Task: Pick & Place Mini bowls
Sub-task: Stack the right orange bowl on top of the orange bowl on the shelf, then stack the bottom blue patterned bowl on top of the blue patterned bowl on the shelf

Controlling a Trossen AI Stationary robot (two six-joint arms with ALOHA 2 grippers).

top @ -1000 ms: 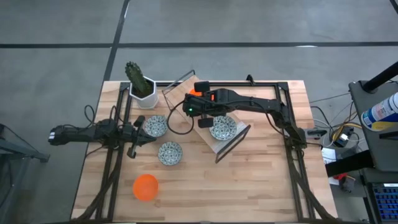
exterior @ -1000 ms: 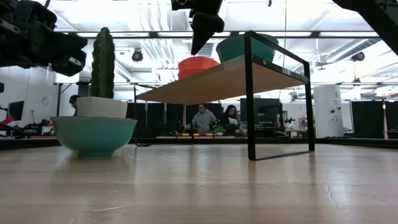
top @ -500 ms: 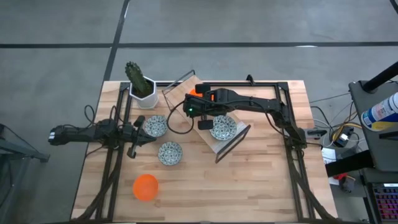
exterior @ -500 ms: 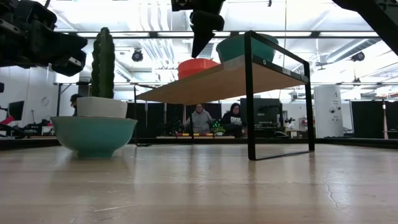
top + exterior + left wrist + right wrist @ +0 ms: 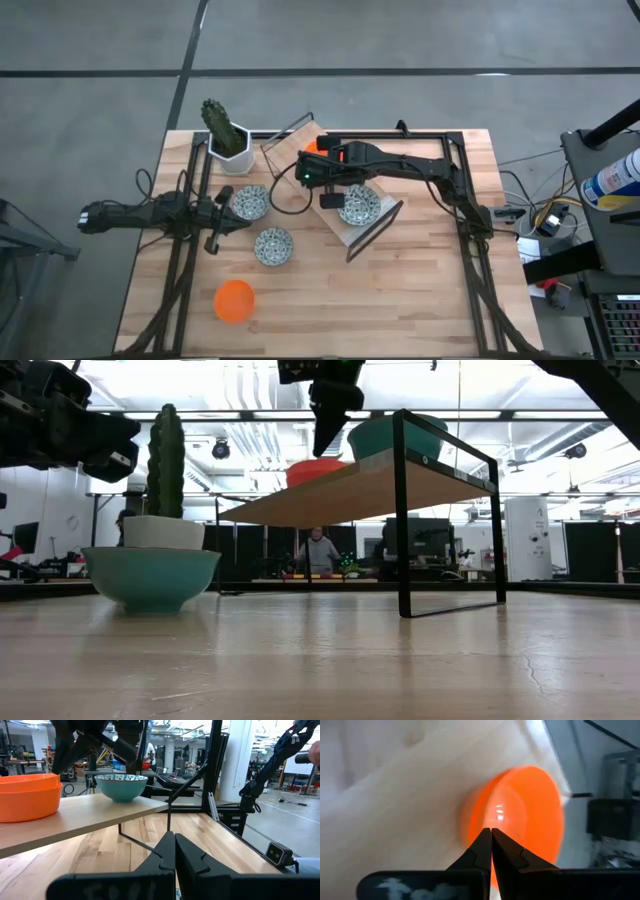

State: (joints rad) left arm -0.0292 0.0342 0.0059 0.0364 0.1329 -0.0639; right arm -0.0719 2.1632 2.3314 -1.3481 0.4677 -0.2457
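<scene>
Two orange mini bowls (image 5: 27,795) sit nested on a raised wooden shelf (image 5: 350,490), beside a floral bowl (image 5: 358,205). My right gripper (image 5: 491,831) is shut and points down just over the orange bowl (image 5: 520,815), as the low view shows (image 5: 322,448). Two more floral bowls (image 5: 249,203) (image 5: 273,246) and an orange bowl (image 5: 234,300) stand on the table. My left gripper (image 5: 175,840) is shut and hovers level at the table's left (image 5: 232,217), beside the nearer floral bowl, touching nothing. My right gripper's shut fingertips (image 5: 320,452) stand from above, pointing down, right at the top of the upper orange bowl (image 5: 318,468). I cannot tell whether they touch it. The bowl rests on the shelf.
A white hexagonal pot with a cactus (image 5: 228,135) stands at the table's far left corner. The shelf's black metal frame (image 5: 402,510) rises in the middle of the table. People move in the room behind (image 5: 318,550). Bare wood lies along the near edge (image 5: 380,310).
In the low view the upper orange bowl on the shelf has sunk a little and now sits lower in the one beneath it. My right gripper has stayed shut above it and has come down slightly after it.
</scene>
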